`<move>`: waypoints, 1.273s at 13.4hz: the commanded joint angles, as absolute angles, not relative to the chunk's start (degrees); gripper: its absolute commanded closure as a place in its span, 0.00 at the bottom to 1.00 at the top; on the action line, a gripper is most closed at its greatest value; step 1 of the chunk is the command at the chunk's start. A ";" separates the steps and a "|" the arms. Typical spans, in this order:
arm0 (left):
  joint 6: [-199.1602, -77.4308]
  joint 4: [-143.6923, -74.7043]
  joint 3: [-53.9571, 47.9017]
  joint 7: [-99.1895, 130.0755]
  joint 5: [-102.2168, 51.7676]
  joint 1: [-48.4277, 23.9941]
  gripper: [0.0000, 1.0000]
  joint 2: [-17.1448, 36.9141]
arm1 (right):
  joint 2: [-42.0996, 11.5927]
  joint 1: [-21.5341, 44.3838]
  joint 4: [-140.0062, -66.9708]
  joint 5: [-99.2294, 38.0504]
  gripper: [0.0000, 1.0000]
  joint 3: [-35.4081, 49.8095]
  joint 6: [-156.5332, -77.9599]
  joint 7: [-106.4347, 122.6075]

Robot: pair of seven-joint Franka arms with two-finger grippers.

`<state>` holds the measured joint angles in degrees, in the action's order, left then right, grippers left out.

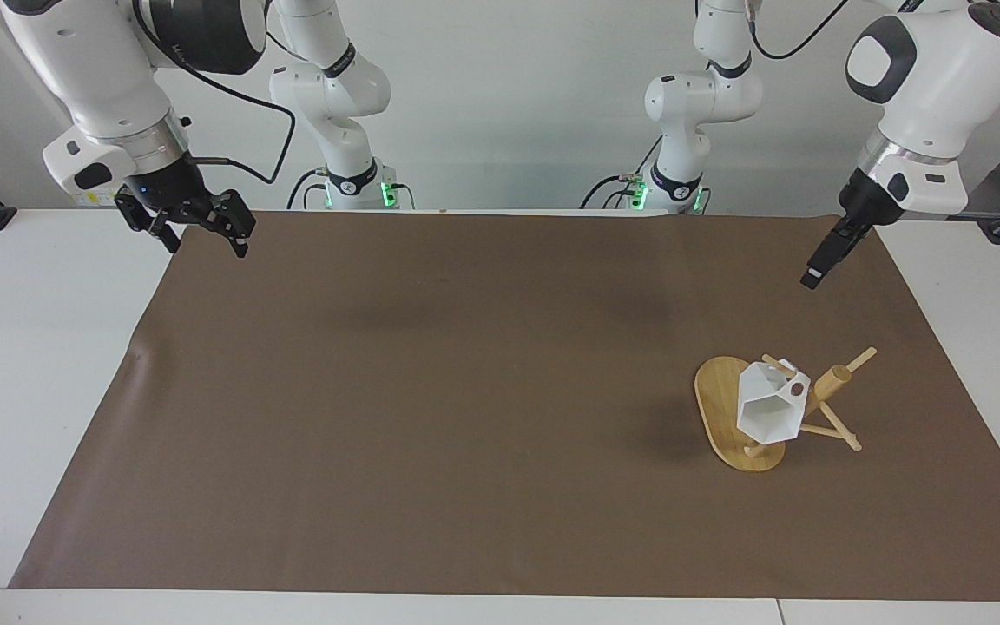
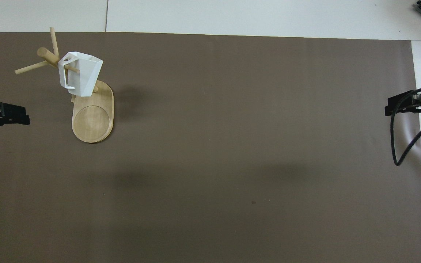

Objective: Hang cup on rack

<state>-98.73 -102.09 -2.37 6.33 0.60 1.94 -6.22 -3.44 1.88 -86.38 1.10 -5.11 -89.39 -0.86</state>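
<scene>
The white faceted cup (image 1: 765, 412) (image 2: 82, 75) hangs by its handle on a thin peg of the bamboo rack (image 1: 717, 399) (image 2: 93, 120), tilted, with its mouth toward the table's outer edge. The rack stands on the brown mat toward the left arm's end. My left gripper (image 1: 817, 265) (image 2: 13, 117) is raised over the mat, clear of the rack and touching nothing; it shows edge-on, open and empty. My right gripper (image 1: 196, 230) (image 2: 408, 104) waits open and empty over the mat's edge at the right arm's end.
A brown mat (image 1: 465, 417) covers most of the white table (image 1: 40, 365). Free pegs and the rack's thick post (image 1: 832, 382) stick out past the cup toward the left arm's end. A black cable (image 2: 402, 146) loops out beside the right wrist.
</scene>
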 commanded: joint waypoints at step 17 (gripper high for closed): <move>-88.51 -91.05 -2.90 1.14 -3.60 0.36 0.00 -4.30 | -2.46 1.67 -87.36 0.18 0.00 -5.36 -89.12 -0.18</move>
<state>-89.32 -91.03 -3.35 2.15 -2.85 0.95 -4.42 -3.44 1.88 -86.38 1.10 -5.11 -89.39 -0.86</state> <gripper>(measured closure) 0.000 0.000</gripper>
